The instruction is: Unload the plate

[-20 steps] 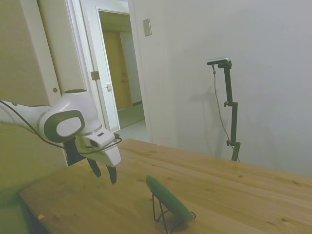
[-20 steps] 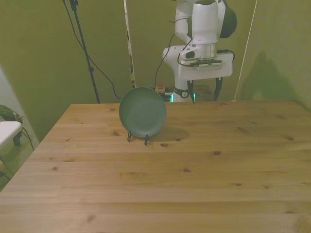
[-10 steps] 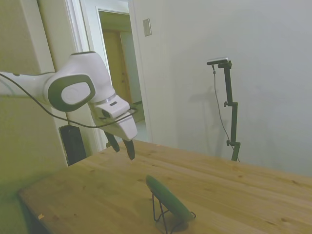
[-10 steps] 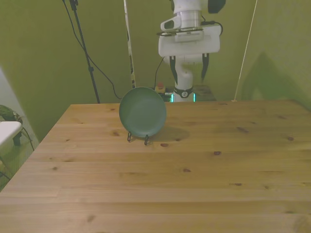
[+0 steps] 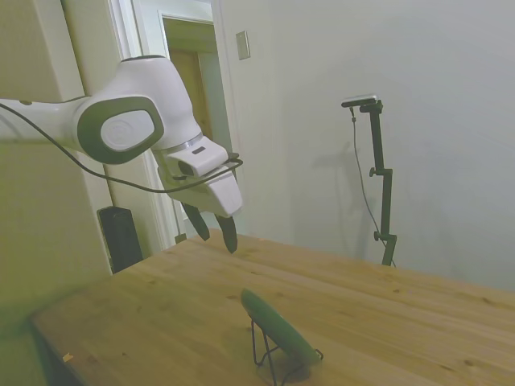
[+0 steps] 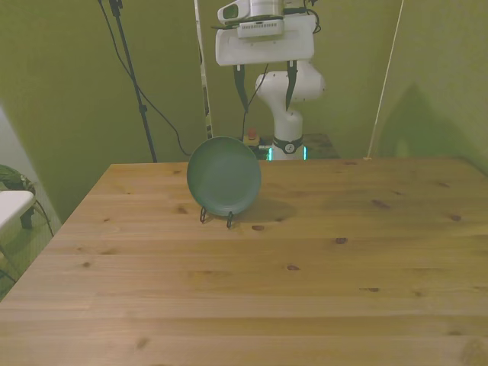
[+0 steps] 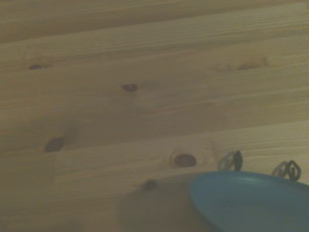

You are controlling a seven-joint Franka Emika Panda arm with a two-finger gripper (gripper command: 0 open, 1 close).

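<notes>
The dark green plate (image 6: 224,175) stands on edge, tilted back in a thin black wire rack (image 6: 216,217) on the wooden table (image 6: 305,259). From the side the plate (image 5: 278,328) shows edge-on above the rack (image 5: 269,358). My gripper (image 6: 264,85) hangs open and empty well above the table, higher than the plate and a little toward the front view's right of it. In the side view the gripper (image 5: 214,232) is up and to the left of the plate. The wrist view catches part of the plate (image 7: 251,200) and the rack's tips (image 7: 231,159).
The table's far edge (image 6: 305,162) runs just behind the rack. A doorway (image 5: 197,121) opens behind the arm in the side view. A white object (image 6: 11,206) sits off the table at the front view's left.
The arm has risen and swung toward the front view's left, from beside the table's far edge toward the plate. The fingers stay open. The plate has not moved.
</notes>
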